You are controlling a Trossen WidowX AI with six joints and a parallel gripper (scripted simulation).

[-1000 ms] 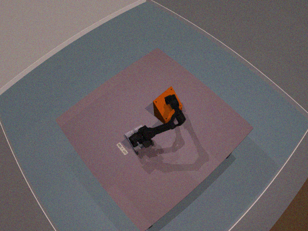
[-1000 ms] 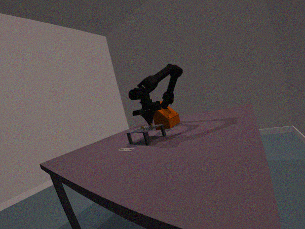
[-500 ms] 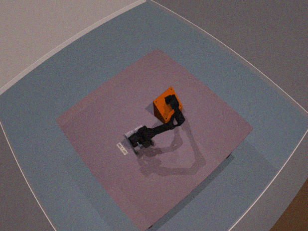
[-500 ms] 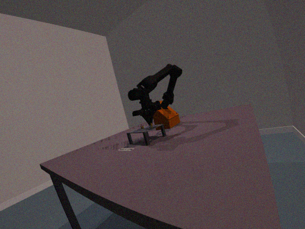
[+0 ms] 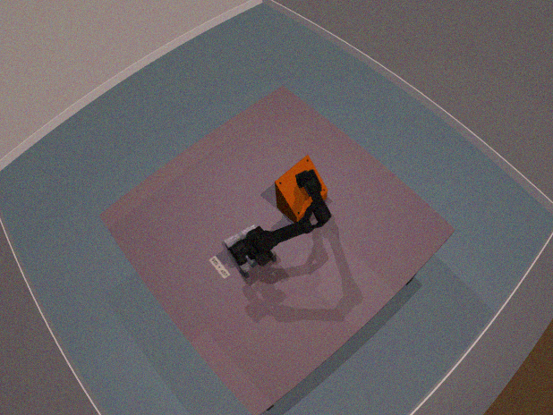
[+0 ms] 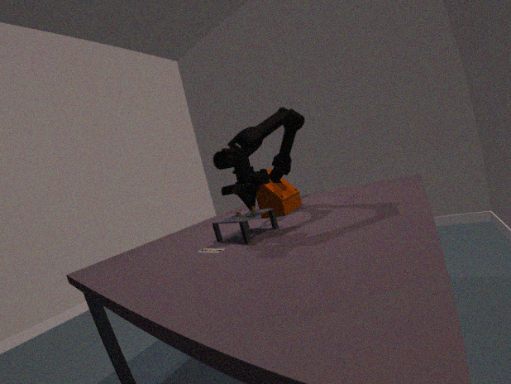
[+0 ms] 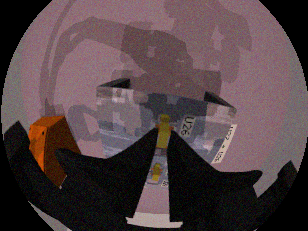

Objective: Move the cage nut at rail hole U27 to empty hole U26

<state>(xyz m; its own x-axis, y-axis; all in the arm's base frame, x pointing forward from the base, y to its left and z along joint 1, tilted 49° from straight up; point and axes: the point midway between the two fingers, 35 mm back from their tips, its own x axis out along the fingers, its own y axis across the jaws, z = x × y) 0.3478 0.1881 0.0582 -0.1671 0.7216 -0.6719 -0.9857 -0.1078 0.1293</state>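
The rail plate (image 6: 231, 219) (image 7: 117, 106) looks like smooth grey metal, glossy enough in the wrist view to carry blurred pale and dark reflections. Its 3 legs visible in the exterior view look dark and matt. The cage nut between the fingertips has a yellow, brass-like look; its exact finish is too grainy to tell. The other nut (image 7: 156, 172) shows the same yellow colour. The gripper (image 6: 253, 209) (image 7: 164, 130) and arm (image 5: 286, 234) (image 6: 265, 129) look like matt black plastic or coated metal. The wedge-shaped base (image 5: 291, 190) (image 6: 270, 203) (image 7: 47, 144) looks smooth, orange and painted. The label strip (image 5: 219, 266) (image 6: 212, 251) (image 7: 224, 144) looks like matt white paper. The tabletop (image 5: 192, 268) (image 6: 331, 290) looks smooth and matt.
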